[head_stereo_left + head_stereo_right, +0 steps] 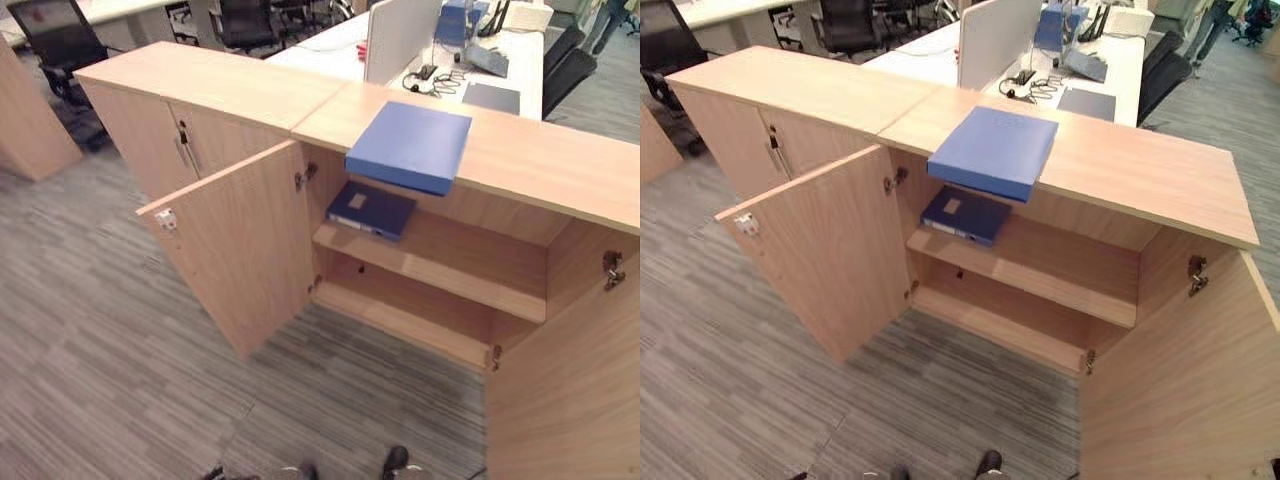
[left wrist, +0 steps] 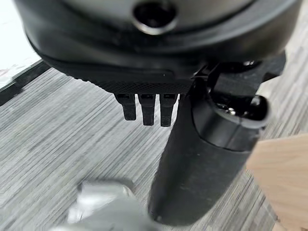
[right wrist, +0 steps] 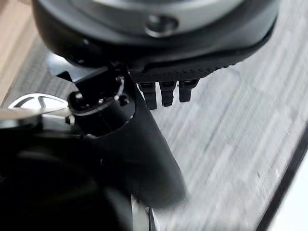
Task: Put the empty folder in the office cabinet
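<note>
Left eye view: a light-wood office cabinet [image 1: 520,160] with both doors swung open; the left door [image 1: 235,250] carries a white fitting near its outer top corner. A blue folder [image 1: 410,145], flat, closed and box-like, lies on the cabinet top at its front edge, one corner overhanging the opening. A darker blue binder [image 1: 370,209] with a pale label lies flat at the left end of the upper shelf [image 1: 450,265], below the folder. Behind the cabinet, a white desk [image 1: 520,60] with cables and a dark pad; black office chairs [image 1: 60,40] at upper left. Right eye view: same arrangement, showing in addition the whole right end of the cabinet top and more of the right door [image 1: 1190,370]. Left wrist view: left hand [image 2: 202,159] over grey striped carpet [image 2: 57,125], fingers slack and straight, grasping nothing; a wood edge beside it. Right wrist view: right hand [image 3: 139,144] over carpet, fingers likewise released, empty.
</note>
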{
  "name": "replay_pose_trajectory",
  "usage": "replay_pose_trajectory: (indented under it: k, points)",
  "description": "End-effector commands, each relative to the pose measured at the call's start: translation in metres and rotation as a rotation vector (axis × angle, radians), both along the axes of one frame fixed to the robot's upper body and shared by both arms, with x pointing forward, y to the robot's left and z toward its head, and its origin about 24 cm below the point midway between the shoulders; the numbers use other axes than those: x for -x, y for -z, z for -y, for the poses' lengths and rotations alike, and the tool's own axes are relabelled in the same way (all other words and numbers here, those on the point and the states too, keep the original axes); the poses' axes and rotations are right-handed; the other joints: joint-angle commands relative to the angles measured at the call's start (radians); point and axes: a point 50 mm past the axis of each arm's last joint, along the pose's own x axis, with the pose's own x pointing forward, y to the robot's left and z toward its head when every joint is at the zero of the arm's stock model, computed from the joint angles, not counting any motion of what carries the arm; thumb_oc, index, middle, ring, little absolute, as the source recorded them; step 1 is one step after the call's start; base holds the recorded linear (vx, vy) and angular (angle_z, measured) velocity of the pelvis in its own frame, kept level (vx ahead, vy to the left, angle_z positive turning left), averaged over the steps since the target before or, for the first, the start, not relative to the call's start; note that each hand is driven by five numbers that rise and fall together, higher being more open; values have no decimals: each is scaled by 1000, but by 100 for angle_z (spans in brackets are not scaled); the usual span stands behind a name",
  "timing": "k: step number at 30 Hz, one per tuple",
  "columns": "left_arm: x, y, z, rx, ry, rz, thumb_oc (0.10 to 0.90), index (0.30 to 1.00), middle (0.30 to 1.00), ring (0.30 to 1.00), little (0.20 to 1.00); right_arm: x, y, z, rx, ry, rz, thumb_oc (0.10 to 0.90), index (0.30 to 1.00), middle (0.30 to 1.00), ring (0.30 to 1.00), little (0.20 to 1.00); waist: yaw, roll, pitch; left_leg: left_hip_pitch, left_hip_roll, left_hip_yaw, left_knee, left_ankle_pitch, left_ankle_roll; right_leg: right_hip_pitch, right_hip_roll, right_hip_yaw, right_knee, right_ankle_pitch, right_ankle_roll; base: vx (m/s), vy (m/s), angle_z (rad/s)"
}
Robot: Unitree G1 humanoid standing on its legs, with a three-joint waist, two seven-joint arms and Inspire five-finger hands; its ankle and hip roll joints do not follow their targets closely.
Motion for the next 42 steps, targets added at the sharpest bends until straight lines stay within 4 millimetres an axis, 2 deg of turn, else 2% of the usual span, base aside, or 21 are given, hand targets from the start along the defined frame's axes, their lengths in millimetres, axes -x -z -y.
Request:
replay_pose_trajectory:
  k: [1, 2, 5, 9, 10, 11, 12, 14, 15, 16, 17, 18, 20, 21, 22, 25, 26, 31, 37, 40, 42]
  points:
    - [-53, -13, -9, -45, 58, 157, 800, 900, 900, 900, 900, -50, -7, 8, 37, 11, 140, 800, 900, 900, 900, 900, 10, 13, 35, 217, 83, -2, -228, 96, -68, -6, 63, -6, -68, 17, -5, 140, -137, 19]
    - [-53, -13, -9, -45, 58, 157, 800, 900, 900, 900, 900, -50, -7, 8, 37, 11, 140, 800, 900, 900, 900, 900, 10, 14, 35, 216, 84, -2, -228, 96, -69, -7, 64, -6, -68, 16, -5, 216, -212, 15]
    - [-64, -15, -5, -47, 132, 179, 800, 900, 900, 900, 900, -58, -9, 12, 51, 9, 168, 800, 900, 900, 900, 900, 11, 25, 39, 195, 133, -8, -163, 170, -97, -10, 103, 0, -39, -36, -39, 212, -209, 10]
    - [-65, -16, -4, -39, 144, 198, 800, 900, 900, 900, 900, -58, -8, 9, 45, -35, 161, 800, 900, 900, 900, 900, 31, 19, 55, 120, 189, -31, 72, 291, -99, 42, 163, 17, -46, -92, -101, 151, -198, 3]
    - [-65, -16, -4, -39, 144, 198, 800, 900, 900, 900, 900, -58, -8, 9, 45, -35, 161, 800, 900, 900, 900, 900, 30, 19, 54, 119, 189, -31, 73, 291, -99, 42, 163, 17, -46, -92, -101, 162, -270, -13]
    - [-67, -18, -6, -33, 103, 225, 800, 900, 900, 900, 900, -55, -7, 7, 41, -53, 149, 800, 900, 900, 900, 900, 51, -3, 74, 46, 206, -55, 262, 337, -73, 87, 187, 31, -63, -112, -134, 147, -247, -25]
    - [-71, -19, -6, -33, 101, 246, 800, 900, 900, 900, 900, -55, -7, 6, 40, -66, 147, 800, 900, 900, 900, 900, 66, -14, 88, 11, 204, -69, 353, 355, -58, 111, 195, 38, -73, -118, -146, 194, -289, -27]
    - [-76, -22, -5, -35, 105, 276, 800, 900, 900, 900, 900, -58, -8, 7, 45, -80, 152, 800, 900, 900, 900, 900, 76, -17, 93, -12, 198, -77, 408, 341, -43, 127, 204, 46, -82, -120, -153, 86, -95, -40]
    - [-85, -27, -4, -44, 112, 325, 800, 900, 900, 900, 900, -63, -9, 10, 58, -100, 161, 800, 900, 900, 900, 900, 96, -26, 111, -120, 155, -115, 480, 307, -21, 148, 193, 69, -92, -121, -153, 70, -16, -49]
    - [-92, -31, -5, -54, 121, 363, 800, 900, 900, 900, 900, -65, -10, 10, 59, -106, 169, 800, 900, 900, 900, 900, 102, -28, 113, -170, 128, -128, 475, 274, -16, 157, 188, 78, -98, -122, -149, 72, -14, -30]
    - [-92, -31, -5, -54, 121, 362, 800, 900, 900, 900, 900, -65, -10, 10, 59, -106, 168, 800, 900, 900, 900, 900, 101, -28, 111, -172, 128, -129, 477, 272, -15, 156, 188, 77, -98, -123, -149, 117, 85, -13]
    - [-108, -43, -5, -69, 151, 451, 800, 900, 900, 900, 900, -68, -11, 11, 61, -127, 180, 800, 900, 900, 900, 900, 115, -33, 115, -232, 83, -134, 399, 225, -18, 177, 178, 101, -111, -119, -136, 87, 73, -7]
    - [-114, -49, -5, -73, 173, 489, 800, 900, 900, 900, 900, -70, -11, 11, 62, -137, 184, 800, 900, 900, 900, 900, 124, -37, 117, -249, 59, -134, 339, 213, -18, 186, 170, 111, -120, -116, -127, 149, 122, -12]
    - [-125, -60, -6, -93, 210, 556, 800, 900, 900, 900, 900, -72, -12, 11, 67, -154, 191, 800, 900, 900, 900, 900, 137, -38, 116, -278, 24, -145, 124, 254, -35, 208, 165, 119, -131, -119, -114, 164, 132, -21]
    - [-125, -60, -6, -93, 210, 556, 800, 900, 900, 900, 900, -72, -12, 11, 67, -154, 191, 800, 900, 900, 900, 900, 138, -39, 117, -277, 24, -144, 122, 255, -35, 208, 164, 119, -131, -119, -114, 200, 144, -29]
    - [-137, -72, -5, -121, 264, 615, 800, 900, 900, 900, 900, -75, -13, 10, 74, -179, 199, 800, 900, 900, 900, 900, 157, -16, 117, -302, -6, -180, -125, 401, -56, 243, 181, 130, -132, -124, -108, 209, 164, -7]
    - [-138, -74, -6, -138, 278, 623, 800, 900, 900, 900, 900, -73, -12, 8, 63, -190, 198, 800, 900, 900, 900, 900, 159, -8, 104, -280, -17, -205, -198, 405, -59, 260, 184, 154, -124, -138, -99, 199, 182, -12]
    - [-136, -74, -3, -150, 329, 614, 800, 900, 900, 900, 900, -62, -9, 4, 50, -171, 170, 800, 900, 900, 900, 900, 137, -8, 43, -210, -47, -191, -245, 391, -36, 277, 149, 169, -128, -144, -66, 308, 223, -37]
    - [-136, -81, -10, -171, 273, 648, 800, 900, 900, 900, 900, -52, -5, -5, 22, -173, 124, 800, 900, 900, 900, 900, 126, -19, -10, -130, -128, -146, -253, 307, 25, 267, 57, 186, -73, -126, -10, 261, 256, -18]
    - [-145, -92, -7, -144, 264, 716, 800, 900, 900, 900, 900, -57, -5, -8, 17, -195, 137, 800, 900, 900, 900, 900, 118, -14, -16, -97, -165, -136, -253, 269, 56, 257, 10, 179, -17, -94, 14, 183, 244, 1]
    - [-153, -107, -9, -176, 312, 764, 800, 900, 900, 900, 900, -60, -6, -10, 9, -230, 142, 800, 900, 900, 900, 900, 117, -11, -8, -62, -197, -131, -253, 236, 83, 221, -46, 167, 116, -55, 26, 195, 308, 0]
